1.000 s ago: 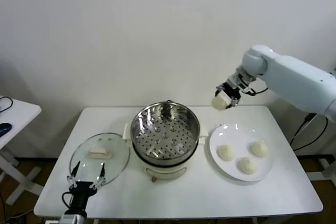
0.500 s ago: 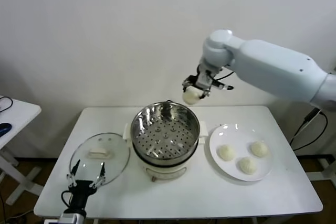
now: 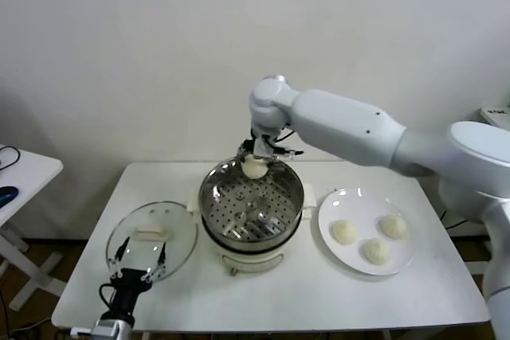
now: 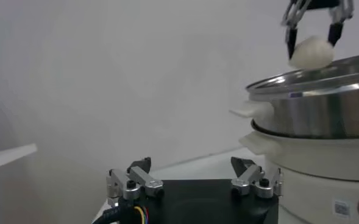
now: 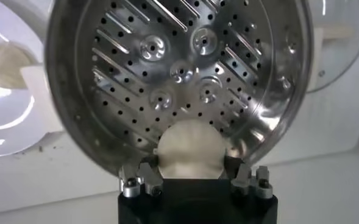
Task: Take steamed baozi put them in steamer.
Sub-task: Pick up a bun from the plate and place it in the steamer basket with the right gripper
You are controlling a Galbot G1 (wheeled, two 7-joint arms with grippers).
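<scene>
My right gripper (image 3: 255, 165) is shut on a cream-white baozi (image 3: 254, 168) and holds it over the far rim of the steamer (image 3: 251, 205), a shiny steel pot with a perforated tray on a cream base. In the right wrist view the baozi (image 5: 190, 150) sits between the fingers above the tray (image 5: 179, 67). Three more baozi (image 3: 343, 232) (image 3: 392, 226) (image 3: 376, 251) lie on the white plate (image 3: 339, 206) right of the steamer. My left gripper (image 3: 137, 262) is open, low at the table's front left; its own view shows it (image 4: 194, 173) beside the steamer (image 4: 313, 115).
A round glass lid with a white handle (image 3: 151, 232) lies left of the steamer, just behind my left gripper. A small side table (image 3: 20, 173) stands at the far left. A wall is close behind the table.
My right arm has swung left from above the plate to over the steamer's far rim and lowered, carrying the baozi. The left gripper has barely shifted.
</scene>
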